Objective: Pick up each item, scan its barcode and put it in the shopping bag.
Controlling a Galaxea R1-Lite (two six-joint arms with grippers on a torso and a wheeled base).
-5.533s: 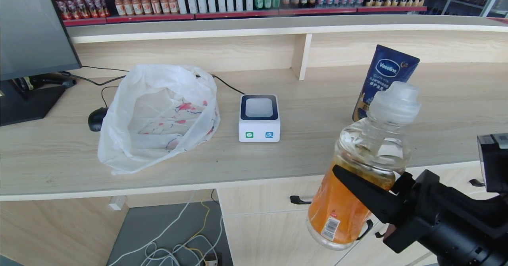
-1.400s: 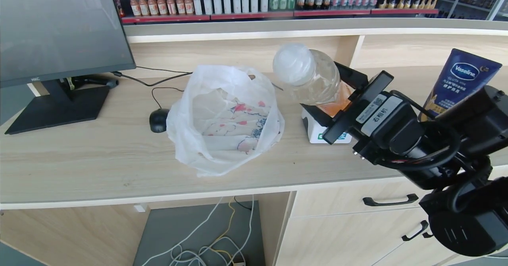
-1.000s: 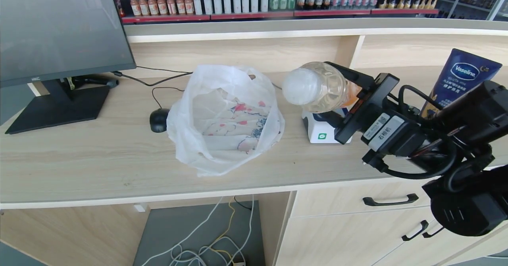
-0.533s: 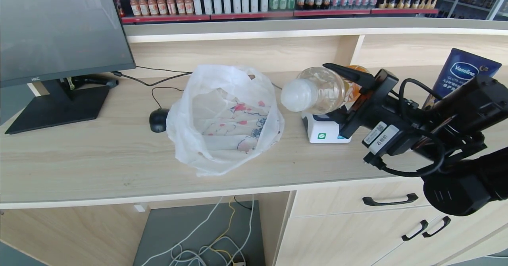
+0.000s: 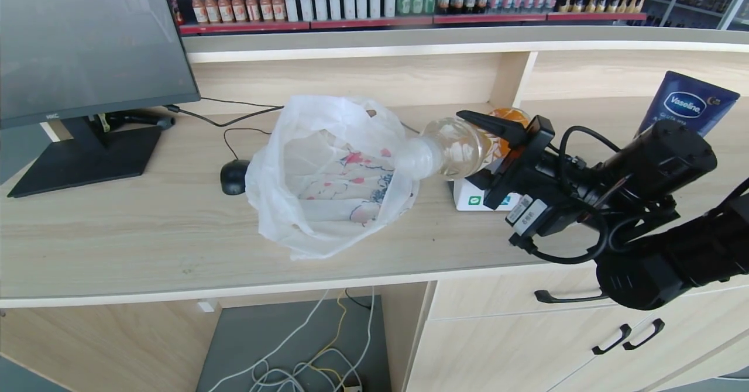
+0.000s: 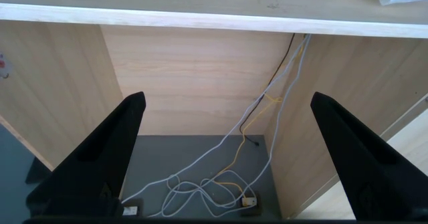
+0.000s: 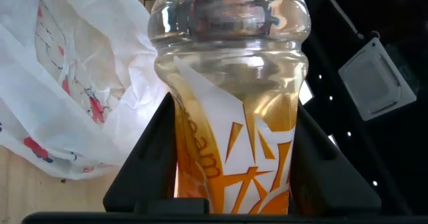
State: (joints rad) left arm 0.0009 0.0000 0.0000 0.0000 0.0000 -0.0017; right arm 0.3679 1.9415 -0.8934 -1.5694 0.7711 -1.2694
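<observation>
My right gripper [image 5: 494, 149] is shut on a clear bottle with an orange label [image 5: 462, 146], held lying on its side above the counter. Its white cap [image 5: 409, 159] touches the right rim of the white shopping bag [image 5: 327, 172], which stands open on the counter. In the right wrist view the bottle [image 7: 234, 110] sits between the black fingers [image 7: 144, 164] with the bag [image 7: 73, 83] beyond it. The white scanner box [image 5: 477, 196] lies just under the bottle. A dark blue tube [image 5: 684, 105] stands at the far right. My left gripper [image 6: 227, 157] hangs open below the counter edge, over floor cables.
A monitor on a black stand [image 5: 88, 76] fills the counter's left end, with a black mouse [image 5: 234, 176] and cables beside the bag. A raised wooden ledge [image 5: 409, 47] runs behind. Drawers with black handles [image 5: 570, 295] sit under the counter.
My right arm has tipped the bottle from tilted up over the scanner to lying sideways, and carried it left until its cap reached the bag's rim. The bag and scanner stayed put.
</observation>
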